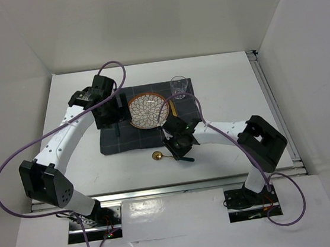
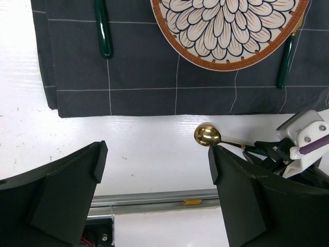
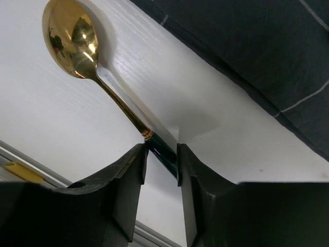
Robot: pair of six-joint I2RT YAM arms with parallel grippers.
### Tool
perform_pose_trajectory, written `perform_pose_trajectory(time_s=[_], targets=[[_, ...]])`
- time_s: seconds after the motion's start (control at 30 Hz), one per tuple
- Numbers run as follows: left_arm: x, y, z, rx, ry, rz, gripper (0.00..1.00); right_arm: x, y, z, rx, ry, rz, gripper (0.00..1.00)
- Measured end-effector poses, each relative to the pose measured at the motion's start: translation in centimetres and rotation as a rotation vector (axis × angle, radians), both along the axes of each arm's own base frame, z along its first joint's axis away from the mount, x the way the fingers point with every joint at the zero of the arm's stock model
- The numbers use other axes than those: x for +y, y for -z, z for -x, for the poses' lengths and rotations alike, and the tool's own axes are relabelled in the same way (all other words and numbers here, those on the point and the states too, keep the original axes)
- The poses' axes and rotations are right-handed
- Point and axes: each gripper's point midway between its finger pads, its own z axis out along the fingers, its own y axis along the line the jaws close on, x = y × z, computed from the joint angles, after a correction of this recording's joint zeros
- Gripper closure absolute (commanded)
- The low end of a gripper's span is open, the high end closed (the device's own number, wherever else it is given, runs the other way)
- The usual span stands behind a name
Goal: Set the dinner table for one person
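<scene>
Worktop [image 1: 226, 86]: large, plain white, rectangular, matte. It fills the floor of the white-walled enclosure and carries everything else in view.

A dark grey cloth with thin pale grid lines [image 1: 147, 122] lies flat at the worktop's centre. On it sits a round plate with a white petal pattern and a brown rim [image 1: 147, 110]. A dark green utensil handle lies on the cloth on each side of the plate, one [image 2: 104, 31] and the other [image 2: 286, 59]. A clear drinking glass [image 1: 178, 86] stands upright at the cloth's far right corner.

A gold spoon with a dark green handle [image 3: 72, 38] is on bare worktop just beside the cloth's near edge.

Left fingers [image 1: 116, 122]: spread wide, holding nothing, above the cloth's left part.

Right fingers [image 1: 182, 152]: drawn in narrow around the spoon's green handle, one pad against each side. I cannot tell whether the bowl rests on the worktop.
</scene>
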Motion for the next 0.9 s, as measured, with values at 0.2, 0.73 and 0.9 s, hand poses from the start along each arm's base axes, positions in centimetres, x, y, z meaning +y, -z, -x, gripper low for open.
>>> perform_pose_trajectory(time_s=[0.2, 0.73, 0.9], targets=[[0.0, 0.0, 0.0, 0.0, 0.0, -0.001, 0.01, 0.2, 0.0, 0.2, 0.002, -0.013, -0.006, 0.6], [0.1, 0.0, 0.0, -0.001, -0.002, -0.003, 0.01, 0.3, 0.9, 1.8, 0.05, -0.057, 0.055, 0.78], [0.3, 0.0, -0.1, -0.005, -0.009, -0.015, 0.01, 0.9, 0.5, 2.7, 0.048, -0.091, 0.078, 1.0]])
